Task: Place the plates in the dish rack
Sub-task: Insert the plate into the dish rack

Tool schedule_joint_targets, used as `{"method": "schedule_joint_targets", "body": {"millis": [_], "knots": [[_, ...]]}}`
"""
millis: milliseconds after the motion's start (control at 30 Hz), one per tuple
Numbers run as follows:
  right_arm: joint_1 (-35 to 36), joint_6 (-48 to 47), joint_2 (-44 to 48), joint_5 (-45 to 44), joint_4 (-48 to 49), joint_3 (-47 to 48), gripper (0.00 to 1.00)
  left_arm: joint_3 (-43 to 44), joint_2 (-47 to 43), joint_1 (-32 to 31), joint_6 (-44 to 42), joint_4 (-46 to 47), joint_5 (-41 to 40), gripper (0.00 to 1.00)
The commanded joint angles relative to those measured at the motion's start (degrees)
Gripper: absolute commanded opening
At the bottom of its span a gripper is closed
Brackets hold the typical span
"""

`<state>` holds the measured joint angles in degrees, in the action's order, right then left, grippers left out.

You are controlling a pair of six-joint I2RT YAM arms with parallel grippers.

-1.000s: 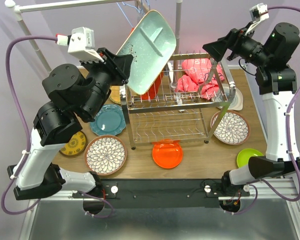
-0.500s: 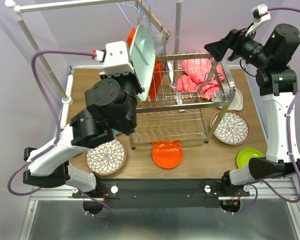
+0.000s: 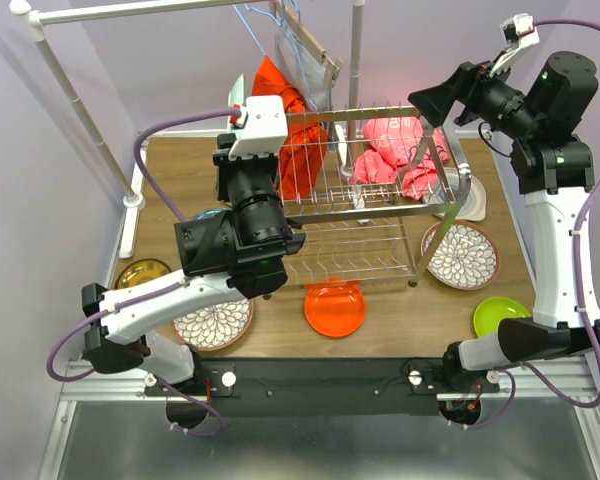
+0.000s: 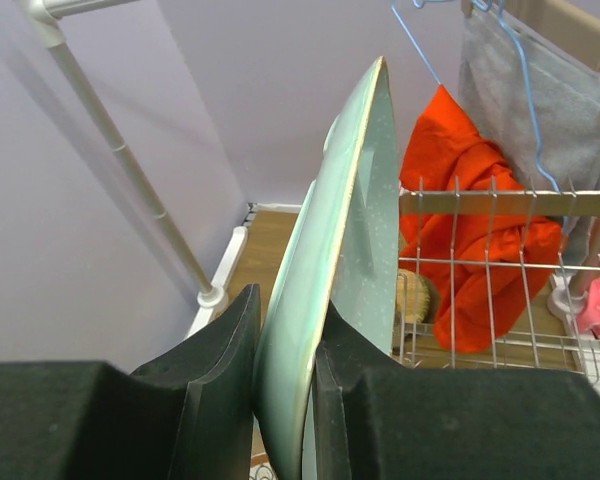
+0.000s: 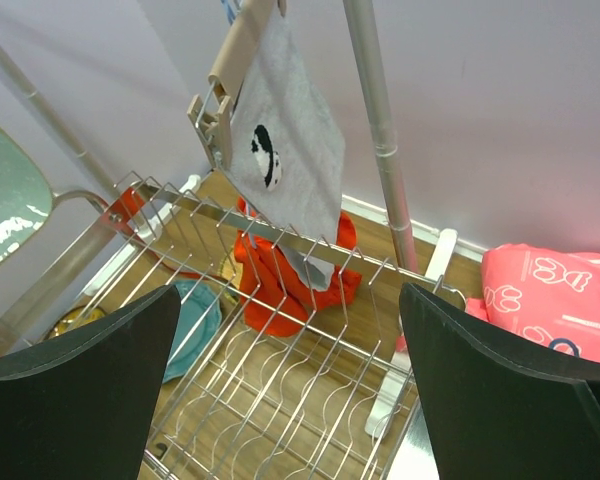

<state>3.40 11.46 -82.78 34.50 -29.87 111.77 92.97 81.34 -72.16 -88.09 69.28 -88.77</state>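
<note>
At the left edge of the table a small yellow patterned plate lay flat, and nearer, a floral plate lay partly hidden under the left arm. The left gripper was clamped on the mint plate, its fingers pressing both faces of the lower rim. The plate stood on edge, nearly upright, just beside the left end of the dish rack at its upper shelf; whether rim met wire could not be told. A red cloth showed at the rack's far left corner. An orange plate lay on the table just near of the rack. A pink cloth lay on the table behind the rack's right part, and above it hung the right gripper, fingers spread wide and empty. Right of the rack lay a second floral plate, a white plate beyond it, and a lime green plate near the right edge.
</note>
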Motion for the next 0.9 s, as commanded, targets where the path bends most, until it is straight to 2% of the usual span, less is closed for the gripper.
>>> {"method": "schedule_joint_targets", "body": {"millis": [0,200,333,467,567,633,867], "knots": [[-0.1,-0.5,1.7,-1.5,-0.4,-0.8,1.00,3.8,0.0,2.0,-14.8,35.5,-8.3,0.00],[-0.1,0.0,1.9,-1.4,-0.4,-0.7,1.00,9.7,4.8,1.8,-27.6,49.4,-9.5,0.00],[-0.1,-0.1,2.1,-1.3,-0.4,-0.8,1.00,16.8,8.6,1.7,-29.5,49.8,-9.5,0.00],[-0.1,0.2,2.4,-1.1,-0.3,-1.4,1.00,31.4,13.9,1.5,-34.0,50.3,-9.5,0.00],[-0.1,0.5,2.3,-1.2,-0.3,-1.9,1.00,40.6,17.9,1.1,-33.9,48.2,-9.5,0.00],[0.0,0.6,2.3,-1.4,-0.3,-2.3,1.00,42.8,19.0,0.9,-31.7,46.4,-9.6,0.00],[0.0,1.5,1.8,-0.9,-0.2,-2.8,1.00,41.0,15.8,0.0,-22.6,42.6,-9.6,0.00]]}}
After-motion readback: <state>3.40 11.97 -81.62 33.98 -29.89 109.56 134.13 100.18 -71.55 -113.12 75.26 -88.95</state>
